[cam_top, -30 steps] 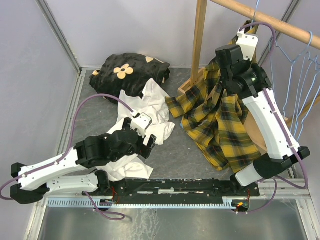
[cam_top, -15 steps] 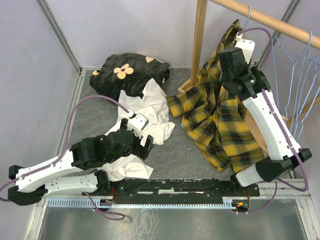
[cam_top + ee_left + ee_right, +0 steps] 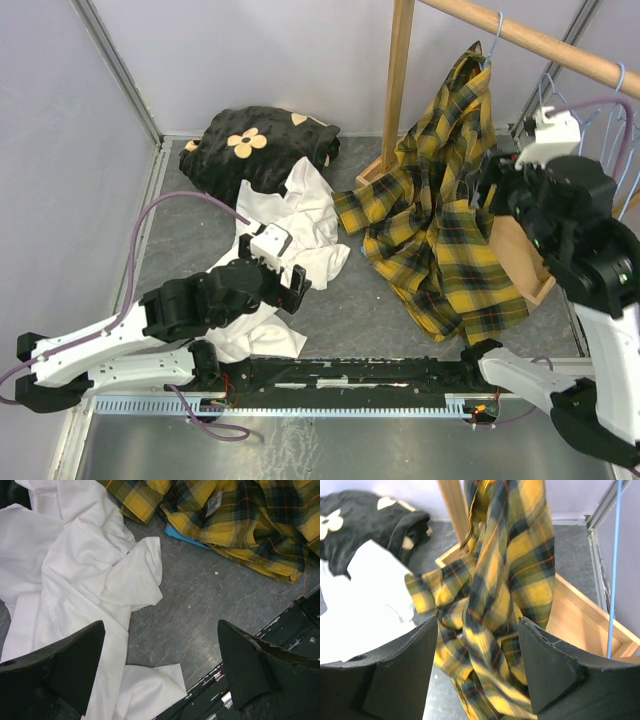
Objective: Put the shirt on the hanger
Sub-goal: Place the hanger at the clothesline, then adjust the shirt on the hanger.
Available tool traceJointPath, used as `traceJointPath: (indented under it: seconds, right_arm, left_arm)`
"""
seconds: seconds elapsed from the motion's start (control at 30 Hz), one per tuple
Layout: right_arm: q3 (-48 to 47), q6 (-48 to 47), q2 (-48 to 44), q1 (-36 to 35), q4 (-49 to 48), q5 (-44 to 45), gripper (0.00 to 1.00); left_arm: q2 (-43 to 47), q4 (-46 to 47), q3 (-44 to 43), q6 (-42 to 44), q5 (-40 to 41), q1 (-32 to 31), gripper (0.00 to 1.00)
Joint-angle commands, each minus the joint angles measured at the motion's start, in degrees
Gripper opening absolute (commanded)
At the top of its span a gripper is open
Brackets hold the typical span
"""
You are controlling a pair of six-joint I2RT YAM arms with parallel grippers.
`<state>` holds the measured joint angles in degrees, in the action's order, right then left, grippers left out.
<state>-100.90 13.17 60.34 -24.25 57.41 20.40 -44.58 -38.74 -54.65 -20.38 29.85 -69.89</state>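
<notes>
The yellow-and-black plaid shirt (image 3: 440, 200) hangs from the wooden rail (image 3: 545, 45). Its top sits under the pale-blue hook of the hanger (image 3: 497, 22), and its lower part lies spread on the floor. The rest of the hanger is hidden in the cloth. My right gripper (image 3: 488, 188) is open just right of the hanging shirt. In the right wrist view the shirt (image 3: 510, 570) shows past the open right gripper (image 3: 477, 625), with nothing gripped. My left gripper (image 3: 285, 275) is open well above the white garment (image 3: 300, 215). Nothing is between the fingers of the left gripper (image 3: 160, 627).
A black cloth with cream flowers (image 3: 265, 140) lies at the back left. A wooden post (image 3: 398, 90) and a wooden base frame (image 3: 525, 265) stand beside the shirt. More pale-blue hangers (image 3: 625, 115) hang on the rail at the right, and one wire (image 3: 615, 565) shows close to my right fingers.
My right gripper has opened and let go of the shirt, then drawn back to the right. The shirt now hangs from the rail by itself. The left arm has barely moved.
</notes>
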Motion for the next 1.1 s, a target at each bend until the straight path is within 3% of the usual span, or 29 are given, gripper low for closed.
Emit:
traceJointPath:
  seconds: [0.0,0.3,0.57,0.83,1.07]
  right_arm:
    - [4.88,-2.27,-5.20,0.18,5.02,-9.18,0.73]
    - [12.62,-0.40,-17.86,0.17,11.81,-14.44,0.73]
    - [10.55,0.32,-23.43,0.23,16.91,-16.18,0.75]
    - [8.64,-0.50,-25.61,0.17,22.18,-12.58,0.78]
    - [10.43,0.01,-27.02,0.19,22.50,-11.35,0.80]
  left_arm:
    - [-2.73,7.09,0.84,-2.50,0.63,-0.16,0.99]
    - [-14.72,28.02,2.43,-7.83,-6.52,-1.24,0.99]
    - [-33.42,56.96,3.99,-3.94,-2.14,-10.69,0.99]
    - [-50.39,57.35,-1.02,-14.95,-0.68,-12.71,0.99]
    - [-64.06,55.44,-10.87,-19.68,0.94,-13.86,0.99]
